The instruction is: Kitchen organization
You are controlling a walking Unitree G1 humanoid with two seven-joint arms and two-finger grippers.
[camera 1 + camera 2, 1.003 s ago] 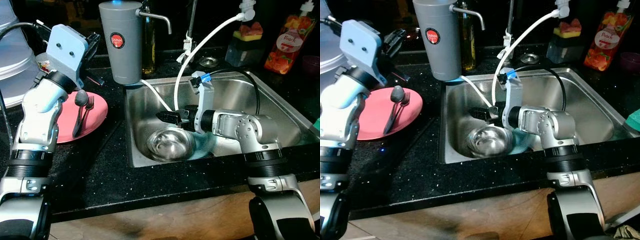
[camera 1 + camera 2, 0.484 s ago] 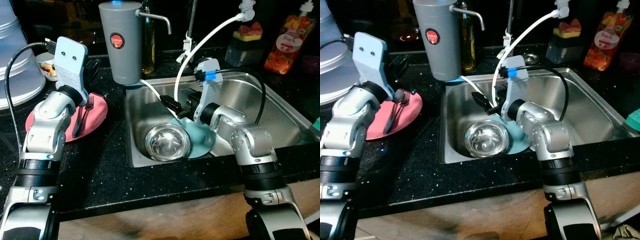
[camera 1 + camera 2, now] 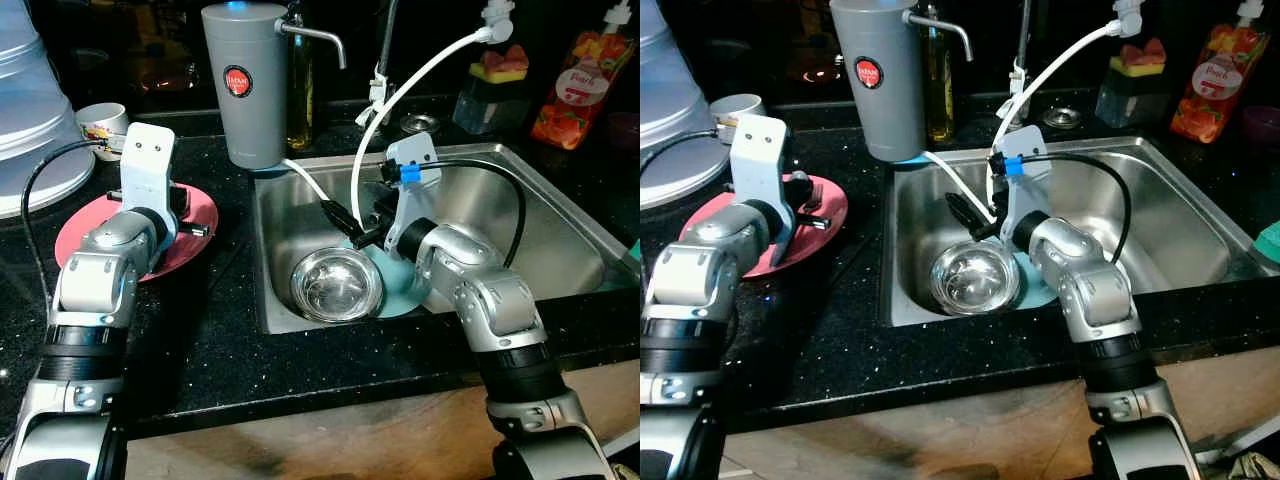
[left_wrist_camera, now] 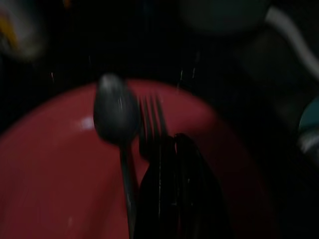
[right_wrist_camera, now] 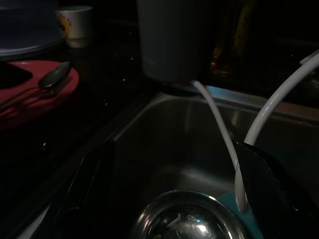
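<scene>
Fork (image 4: 151,119) just past L fingers (image 4: 174,199).

A home kitchen: steel sink (image 3: 560,215), black speckled counter (image 3: 220,330), water filter (image 3: 243,85), dish soap (image 3: 582,88).

"JAPAN" on grey canister (image 3: 243,85)
</scene>
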